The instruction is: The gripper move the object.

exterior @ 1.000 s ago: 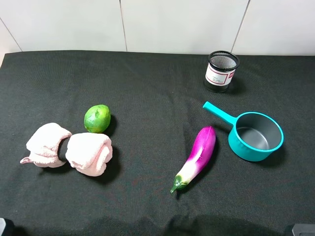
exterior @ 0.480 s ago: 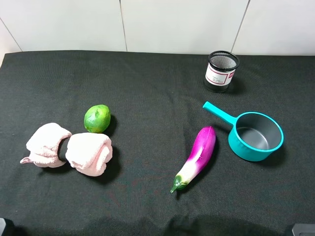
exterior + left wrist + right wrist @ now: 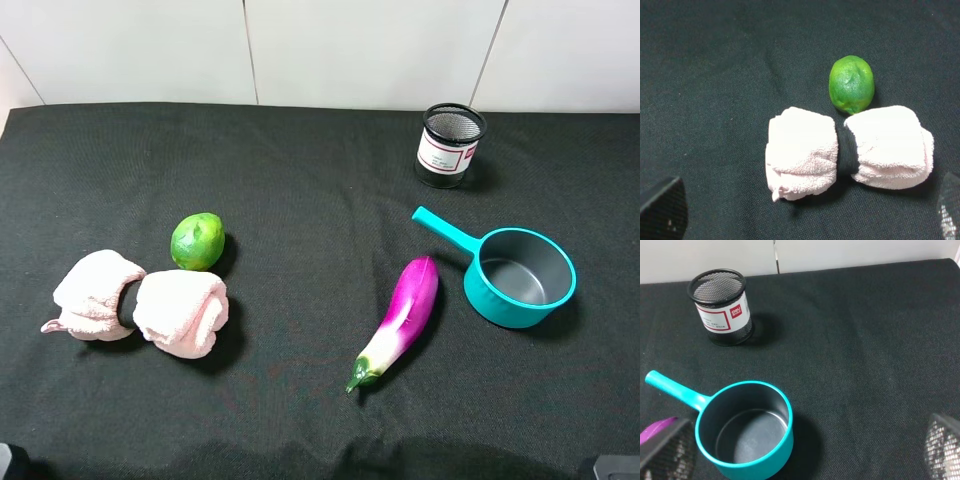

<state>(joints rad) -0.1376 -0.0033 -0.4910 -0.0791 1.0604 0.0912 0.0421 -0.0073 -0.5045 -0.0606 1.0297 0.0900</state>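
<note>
The small glossy green lime (image 3: pixel 197 241) lies on the black cloth at the left, just behind a rolled pink towel (image 3: pixel 140 305). In the left wrist view the lime (image 3: pixel 851 84) touches the towel (image 3: pixel 847 147). My left gripper (image 3: pixel 807 207) is open and empty, its fingertips (image 3: pixel 662 210) showing only at the frame corners, short of the towel and the lime. My right gripper (image 3: pixel 805 450) is open and empty, near the teal pot (image 3: pixel 742 432). In the exterior view only dark bits of the arms show at the bottom corners.
A purple eggplant (image 3: pixel 400 318) lies right of centre, next to the teal pot (image 3: pixel 520 277) with its handle pointing back-left. A black mesh pen cup (image 3: pixel 450 145) stands at the back right and also shows in the right wrist view (image 3: pixel 722 307). A white wall borders the back.
</note>
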